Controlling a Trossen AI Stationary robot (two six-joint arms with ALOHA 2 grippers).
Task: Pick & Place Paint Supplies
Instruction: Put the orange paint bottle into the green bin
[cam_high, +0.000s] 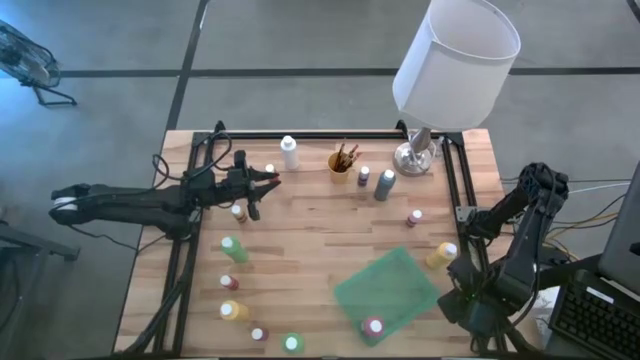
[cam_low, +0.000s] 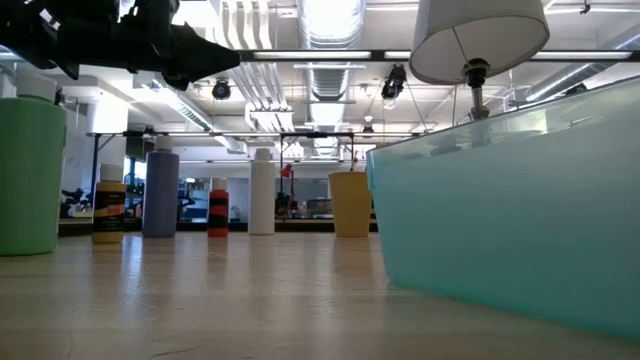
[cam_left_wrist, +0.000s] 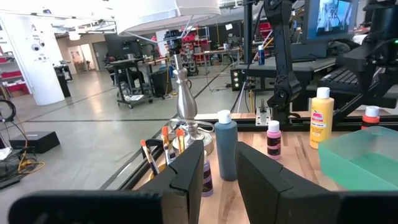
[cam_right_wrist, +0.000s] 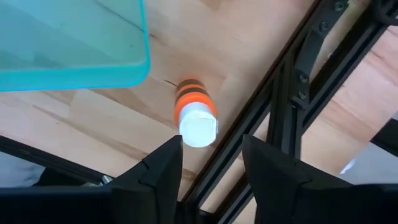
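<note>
— Nearest in the low view is the one teal tray (cam_low: 520, 220), filling the right half. What sits in it?

— From above, a single white-capped bottle (cam_high: 373, 326), at one corner of the tray. Twelve more bottles stand on the wooden table (cam_high: 310, 240) outside it, so thirteen can be counted from overhead.

— And the arms?

— Two. The left gripper (cam_left_wrist: 221, 158) hangs above the table's far left part, by a small white-capped bottle (cam_high: 269, 170). Its fingers are apart and there is nothing between them. The right gripper (cam_right_wrist: 211, 149) is over the table's right edge, its fingers also spread and empty. Below it stands an orange-banded bottle (cam_right_wrist: 196, 115) next to the black rail (cam_right_wrist: 273, 118), just outside the tray's rim.

— Brushes?

— One yellow cup (cam_high: 341, 165) holds them, at the far edge. Three brushes (cam_left_wrist: 151, 157) show in the left wrist view. One lamp (cam_high: 432, 110) stands beside the cup, with a blue bottle (cam_left_wrist: 226, 149) and a purple bottle (cam_high: 363, 177) between them.
</note>
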